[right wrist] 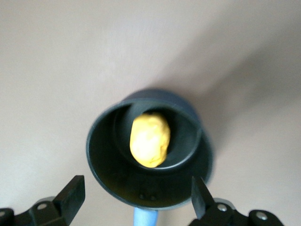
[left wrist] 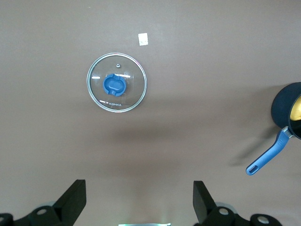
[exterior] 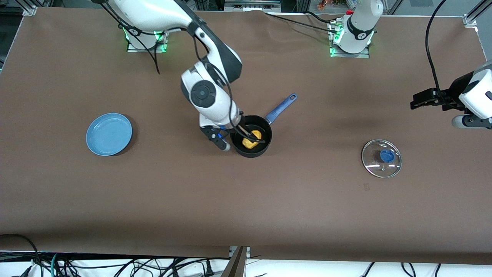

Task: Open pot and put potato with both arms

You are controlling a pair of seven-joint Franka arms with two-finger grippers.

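Observation:
The black pot (exterior: 253,153) stands mid-table without its lid, its blue handle (exterior: 282,106) pointing toward the arm bases. The yellow potato (exterior: 251,140) lies inside it, free of any finger, and also shows in the right wrist view (right wrist: 149,139). My right gripper (exterior: 240,140) hangs open just over the pot (right wrist: 108,179), fingers spread wider than the potato. The clear glass lid (exterior: 381,158) with its blue knob lies flat on the table toward the left arm's end. My left gripper (exterior: 414,104) is open and empty, up in the air above that end of the table. The left wrist view shows the lid (left wrist: 117,82) and the pot (left wrist: 284,106).
A flat light-blue plate (exterior: 109,134) lies toward the right arm's end of the table. A small white tag (left wrist: 143,39) lies on the brown table cover close to the lid. Cables run along the table's front edge (exterior: 153,265).

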